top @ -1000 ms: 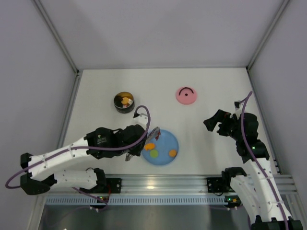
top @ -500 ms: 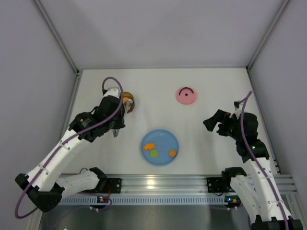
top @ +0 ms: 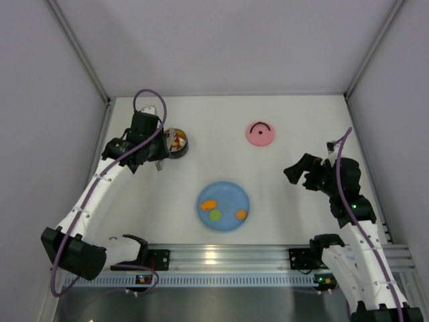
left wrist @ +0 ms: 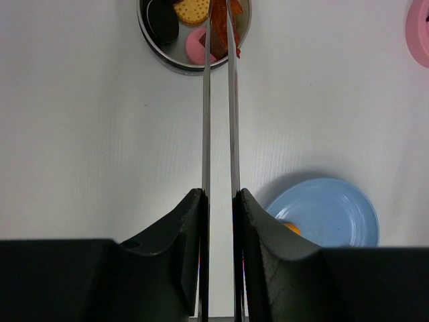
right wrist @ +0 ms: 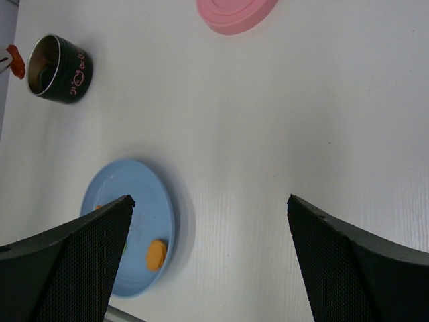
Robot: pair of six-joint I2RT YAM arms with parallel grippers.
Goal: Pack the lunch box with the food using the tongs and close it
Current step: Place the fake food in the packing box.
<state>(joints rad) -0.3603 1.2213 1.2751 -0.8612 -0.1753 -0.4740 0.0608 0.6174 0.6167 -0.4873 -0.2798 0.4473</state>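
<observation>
My left claw point(left wrist: 220, 198) grips the long, thin silver metal tongs point(left wrist: 206, 121). Its two black fingers are pressed narrow against the tong arms, which run almost parallel out to the small round steel lunch box point(left wrist: 188, 66) with a dark outer wall, at the far left of the white tabletop point(top: 301, 121). The tong tips pinch a red food piece point(left wrist: 221, 17) over the box's open mouth. Inside lie a round black cookie point(left wrist: 163, 17), a tan biscuit point(left wrist: 193, 8) and a pink piece point(left wrist: 196, 47).

The flat, round blue plate point(top: 228, 194) sits near the front middle of the tabletop, well apart from the box, carrying two orange pieces point(top: 209, 204) and a green piece point(top: 215, 215). The round pink lid point(top: 260, 133) with a dark handle lies flat toward the far right, apart from both.

My right claw point(right wrist: 209, 199) hangs above the right side, fingers spread wide, holding nothing.

The tabletop is matte white. Pale grey panels point(top: 221, 40) wall it on three sides, with metal posts in the far corners. A ribbed aluminium rail point(top: 228, 255) runs along the near edge, where my arm bases are bolted.
</observation>
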